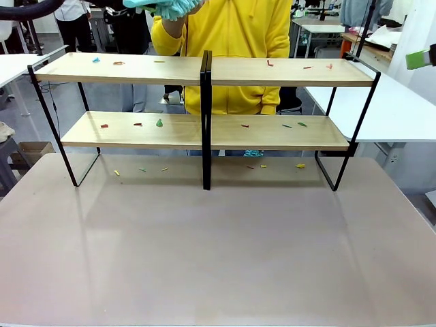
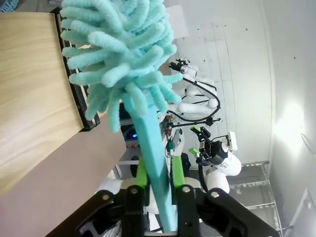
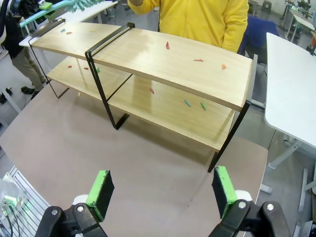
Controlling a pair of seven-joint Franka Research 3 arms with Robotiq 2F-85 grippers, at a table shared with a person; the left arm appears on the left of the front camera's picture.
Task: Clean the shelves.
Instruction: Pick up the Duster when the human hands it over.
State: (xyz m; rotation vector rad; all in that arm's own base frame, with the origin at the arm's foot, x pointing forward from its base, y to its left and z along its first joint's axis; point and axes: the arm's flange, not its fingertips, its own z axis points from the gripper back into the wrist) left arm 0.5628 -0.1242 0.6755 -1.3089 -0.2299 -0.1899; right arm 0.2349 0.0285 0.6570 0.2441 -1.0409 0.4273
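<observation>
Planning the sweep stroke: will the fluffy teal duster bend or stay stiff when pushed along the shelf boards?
The duster head is loose chenille strands, so it will likely splay softly. Its flat handle looks like thin plastic, probably light and slightly springy. It may slip between the fingers under side load.

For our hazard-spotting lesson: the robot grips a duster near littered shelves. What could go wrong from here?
1. The left hand pinches the duster by its thin handle, far below the fluffy head; it may twist or slip when pressed.
2. Sweeping could knock scraps off the shelves onto the tabletop, where some already lie.
</observation>
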